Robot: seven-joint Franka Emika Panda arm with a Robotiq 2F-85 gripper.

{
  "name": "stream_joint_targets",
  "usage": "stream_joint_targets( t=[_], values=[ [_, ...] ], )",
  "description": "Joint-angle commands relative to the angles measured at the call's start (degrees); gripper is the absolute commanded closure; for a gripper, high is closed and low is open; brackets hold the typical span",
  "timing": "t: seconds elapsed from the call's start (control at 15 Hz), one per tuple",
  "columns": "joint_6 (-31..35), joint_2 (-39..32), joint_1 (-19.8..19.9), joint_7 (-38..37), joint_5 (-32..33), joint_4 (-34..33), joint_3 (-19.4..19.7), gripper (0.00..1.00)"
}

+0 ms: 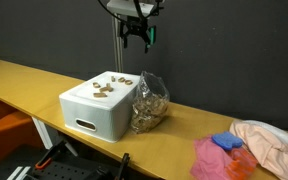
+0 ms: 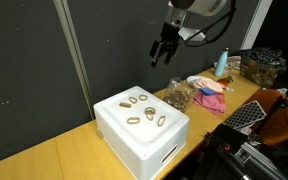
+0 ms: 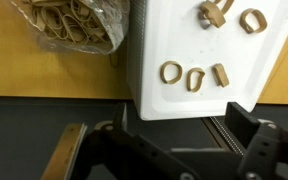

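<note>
Fingers (image 3: 252,130) gape wide above the white box (image 3: 184,95); I'd drop squarely onto one ring (image 3: 171,72), avoiding the bag (image 3: 69,25) upper left.

So the box (image 1: 96,110) sits on the counter (image 1: 24,78), with a handful of loose rings (image 1: 112,84) scattered on its top. The bag (image 1: 150,103), stuffed with more of them, is right up against one side of the box. Further along the counter, well apart from both, there's a pile of cloths (image 1: 254,148). The claw (image 1: 136,38) hangs high above the box and bag, touching nothing.
</note>
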State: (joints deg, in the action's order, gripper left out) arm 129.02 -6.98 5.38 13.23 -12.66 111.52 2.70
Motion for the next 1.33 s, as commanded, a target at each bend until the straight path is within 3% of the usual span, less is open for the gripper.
stream_joint_targets(
  t=[0.0, 0.67, 0.93, 1.27],
  values=[
    [-1.11, -8.04, -1.09, 0.69, -1.3, -7.03, -1.77, 0.0],
    [-6.55, -26.07, -3.35, -1.43, 1.91, -27.38, -5.56, 0.0],
    [-10.8, -27.41, -4.83, -3.03, 3.06, -30.33, -5.77, 0.0],
    [-12.48, -25.64, -6.33, -6.2, 7.67, -28.74, -4.62, 0.0]
  ],
)
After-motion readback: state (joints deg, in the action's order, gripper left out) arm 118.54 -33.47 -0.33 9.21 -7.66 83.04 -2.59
